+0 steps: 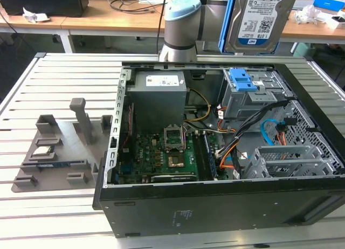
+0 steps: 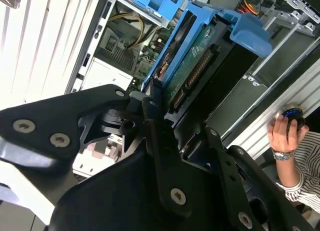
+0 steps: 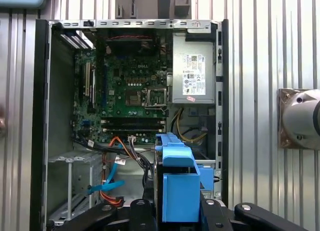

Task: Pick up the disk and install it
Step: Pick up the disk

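The fingers [image 2: 159, 146] are clamping the disk [image 2: 192, 66] between them, holding it upright above the open case [image 1: 215, 206] on the bench [image 1: 54, 206].

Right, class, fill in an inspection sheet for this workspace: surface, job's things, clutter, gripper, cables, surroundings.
Surface: ribbed metal table, carrying an open computer case.
Job's things: disk in its blue carrier, held above the case, not installed.
Clutter: grey tray on the exterior view's left, holding a chip.
Gripper: gripper, jaws shut on the disk.
Cables: orange and blue cables and yellow wires inside the case.
Surroundings: wooden benches behind; a person's hand at the table edge in the second wrist view.
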`<state>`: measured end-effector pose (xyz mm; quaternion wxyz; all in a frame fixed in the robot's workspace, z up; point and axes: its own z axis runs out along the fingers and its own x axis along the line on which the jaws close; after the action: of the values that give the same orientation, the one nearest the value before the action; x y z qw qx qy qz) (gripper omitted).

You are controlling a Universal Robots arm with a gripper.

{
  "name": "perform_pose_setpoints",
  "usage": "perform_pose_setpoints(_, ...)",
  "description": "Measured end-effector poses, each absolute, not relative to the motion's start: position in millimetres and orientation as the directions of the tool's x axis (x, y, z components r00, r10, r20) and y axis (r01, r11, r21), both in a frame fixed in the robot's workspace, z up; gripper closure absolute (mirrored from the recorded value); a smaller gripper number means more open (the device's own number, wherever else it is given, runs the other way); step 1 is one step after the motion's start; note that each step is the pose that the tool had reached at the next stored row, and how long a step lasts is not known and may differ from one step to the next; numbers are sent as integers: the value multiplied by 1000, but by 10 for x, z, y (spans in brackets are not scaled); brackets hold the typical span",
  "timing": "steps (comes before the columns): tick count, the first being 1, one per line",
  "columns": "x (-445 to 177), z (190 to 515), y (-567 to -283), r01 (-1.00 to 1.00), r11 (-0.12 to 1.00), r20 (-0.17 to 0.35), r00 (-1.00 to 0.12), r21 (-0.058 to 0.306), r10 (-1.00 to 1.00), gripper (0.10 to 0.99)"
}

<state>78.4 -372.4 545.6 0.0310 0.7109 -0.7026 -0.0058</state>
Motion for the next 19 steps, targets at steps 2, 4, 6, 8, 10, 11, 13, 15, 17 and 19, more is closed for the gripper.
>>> perform_pose_setpoints(2,784,5454,-3742,-999,-11,39,13,52,-999,722)
perform_pose_setpoints(4,784,5452,-3757,-999,-11,41,13,52,-999,722)
perform_pose_setpoints(6,785,5451,-3771,-999,-10,44,13,52,-999,722)
perform_pose_setpoints(8,785,5448,-3785,-999,-10,48,13,52,-999,722)
perform_pose_setpoints(10,785,5447,-3798,-999,-10,50,13,52,-999,722)
perform_pose_setpoints(11,785,5445,-3806,-999,-10,52,13,52,-999,722)
perform_pose_setpoints(13,786,5444,-3818,-999,-10,55,13,52,-998,722)
perform_pose_setpoints(15,786,5443,-3831,-999,-10,58,13,52,-998,722)
perform_pose_setpoints(17,787,5440,-3846,-999,-9,62,13,52,-998,722)
perform_pose_setpoints(19,787,5439,-3857,-999,-9,65,13,53,-998,722)
